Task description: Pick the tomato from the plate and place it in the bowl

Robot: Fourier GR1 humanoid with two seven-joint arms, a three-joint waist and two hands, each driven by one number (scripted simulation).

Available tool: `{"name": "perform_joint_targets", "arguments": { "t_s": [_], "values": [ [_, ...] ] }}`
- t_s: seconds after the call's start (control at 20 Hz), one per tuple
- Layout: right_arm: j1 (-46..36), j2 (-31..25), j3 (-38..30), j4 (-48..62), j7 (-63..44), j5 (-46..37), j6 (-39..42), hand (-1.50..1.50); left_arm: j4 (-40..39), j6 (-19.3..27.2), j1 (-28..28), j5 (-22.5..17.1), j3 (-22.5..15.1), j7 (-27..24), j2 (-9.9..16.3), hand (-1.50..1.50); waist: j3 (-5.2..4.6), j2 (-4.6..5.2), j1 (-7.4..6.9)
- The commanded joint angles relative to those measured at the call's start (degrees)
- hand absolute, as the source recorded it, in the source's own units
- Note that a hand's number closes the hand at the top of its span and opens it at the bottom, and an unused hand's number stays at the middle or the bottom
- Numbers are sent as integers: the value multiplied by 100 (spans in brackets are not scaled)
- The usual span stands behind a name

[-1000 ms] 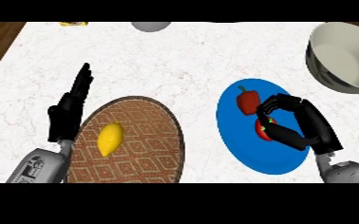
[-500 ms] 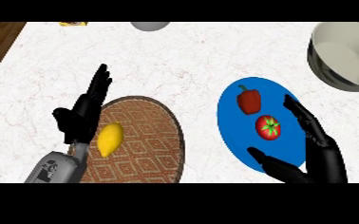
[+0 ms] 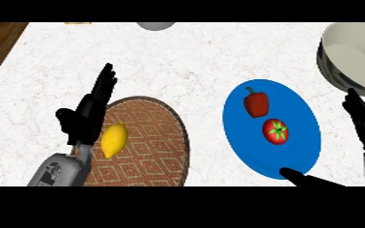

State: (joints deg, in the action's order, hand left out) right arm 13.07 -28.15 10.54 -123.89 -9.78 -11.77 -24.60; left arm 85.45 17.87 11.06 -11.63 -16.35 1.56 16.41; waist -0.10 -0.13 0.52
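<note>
A red tomato (image 3: 276, 131) with a green stem lies on the blue plate (image 3: 303, 125), just below a red bell pepper (image 3: 256, 103). The white bowl (image 3: 342, 58) stands at the upper right, cut by the view's edge. My right hand (image 3: 354, 111) shows only at the right border, open, with fingers right of the plate and its thumb (image 3: 306, 178) over the plate's lower rim; it touches neither tomato nor pepper. My left hand (image 3: 89, 111) rests open at the left, fingers up.
A round woven brown mat (image 3: 153, 145) lies left of the plate with a yellow lemon (image 3: 114, 141) on it, next to my left hand. A grey round object (image 3: 156, 25) sits at the counter's far edge. The counter's left edge shows at the upper left.
My right hand has opened, let go of the tomato and drawn back to the right and down. The tomato stays on the plate. My left hand has shifted slightly.
</note>
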Motion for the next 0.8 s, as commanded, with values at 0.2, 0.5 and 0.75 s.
{"name": "perform_joint_targets", "arguments": {
  "t_s": [0.2, 0.5, 0.75],
  "values": [
    [-431, -432, 103, -430, -2387, -179, 844, -150, 175, -53, 181, 52, 176, 352, -7, 0, 3, 10, -47],
    [-1026, -551, 172, -77, -3476, 18, 1587, -150, 30, -223, -192, 199, 113, -135, -156, 0, 4, 16, -77],
    [-977, -286, -19, 372, -3184, 194, 2072, -150, 131, -263, -241, 352, 189, 39, -363, 0, 8, 11, -48]
  ]
}}
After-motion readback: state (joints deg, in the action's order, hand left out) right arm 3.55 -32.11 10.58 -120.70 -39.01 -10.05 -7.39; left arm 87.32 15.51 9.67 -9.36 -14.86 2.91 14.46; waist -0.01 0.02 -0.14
